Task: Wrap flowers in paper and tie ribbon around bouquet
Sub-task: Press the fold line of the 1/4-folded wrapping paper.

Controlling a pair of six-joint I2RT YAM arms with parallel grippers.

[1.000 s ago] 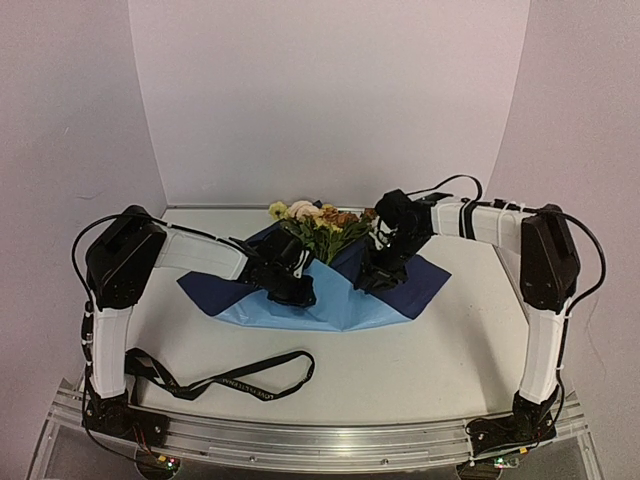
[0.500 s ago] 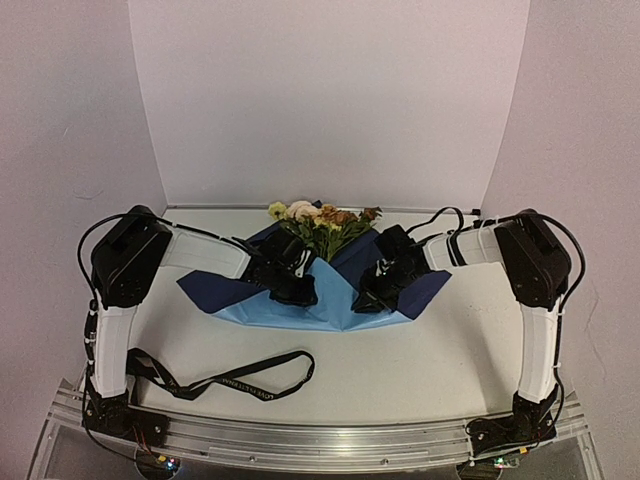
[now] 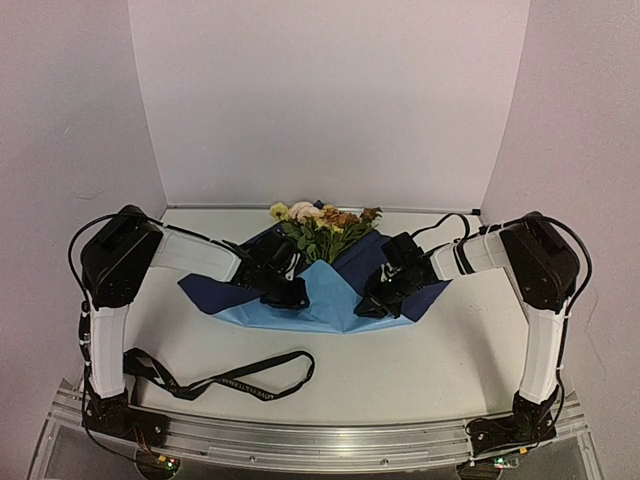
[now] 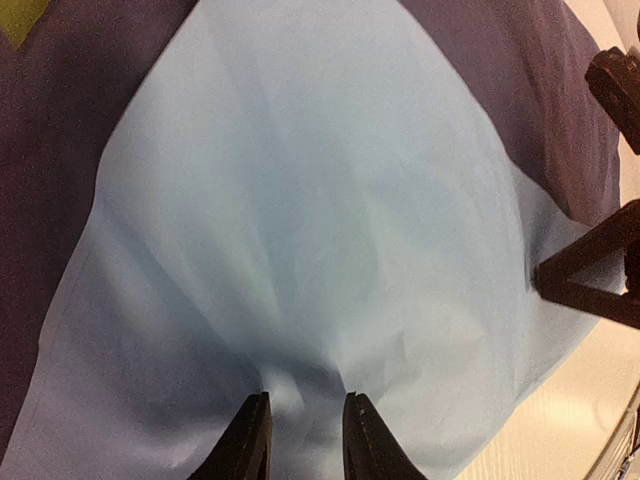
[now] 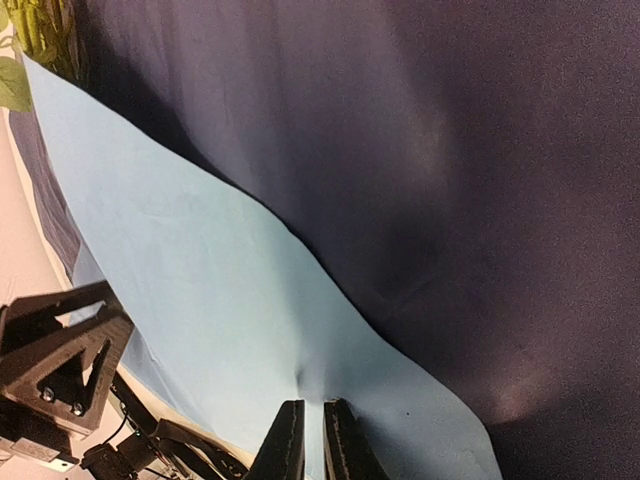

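Right pincer (image 5: 313,410) — clenched on the light-blue flap of the paper (image 3: 325,292); a small pucker sits right at its tips. Left pincer (image 4: 306,405): jaws narrowly apart with a ridge of the same flap rising between them. Pinched or merely straddled, cannot tell.

Key relation: the flowers (image 3: 322,222) lie beyond both pincers and between them, long axis running straight away from the arm bases, heads at the far end. The flap covers the stems, so any roll must turn about that axis — my judgement: the right pincer carries its side across toward the left one. Both look about equally near the stems.

The ribbon (image 3: 235,380) lies loose on the table (image 3: 420,370), behind the left pincer toward its base, well apart from the paper; left arm nearer.

Hidden: stems under the flap; the paper's far edge behind the heads. Ribbon lettering too small to read.
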